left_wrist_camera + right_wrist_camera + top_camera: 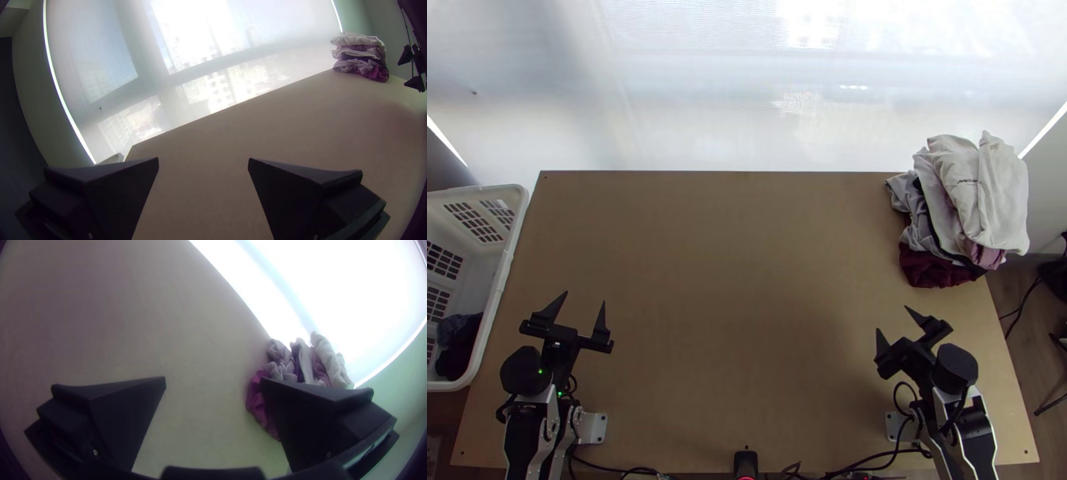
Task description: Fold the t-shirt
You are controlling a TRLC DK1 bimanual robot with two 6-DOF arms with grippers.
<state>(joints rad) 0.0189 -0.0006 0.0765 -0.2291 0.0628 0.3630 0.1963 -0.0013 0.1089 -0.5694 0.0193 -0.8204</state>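
Along the far edge of the light wooden surface (pixel 731 320), a pale, sheer blind (pixel 191 26) fills most of the background, bright with daylight; buildings (pixel 218 89) show faintly through it. Greenish-grey wall (pixel 378 20) to the right, wood floor (pixel 1023 384) beside the surface, with dark cables (pixel 1017 308) off its right edge. More black cables (pixel 875 462) run along the near edge, close to a small black device (pixel 745 462) at the middle.

Clothes: a tall stack (pixel 987 192) at the far right corner, garments folded and laid one on another, cream on top, greys and pinks between, a maroon piece (pixel 937 269) lowest. Which garment is the t-shirt cannot be told. At the left edge, a white slatted basket (pixel 505 268) with dark cloth (pixel 459 348) bunched inside.

Left claw (pixel 585 298): over the near left part of the surface, wide, fingers well apart. Right claw (pixel 893 318): over the near right part, nearer side of the stack and apart from it, also spread wide, bare wood visible between its fingers
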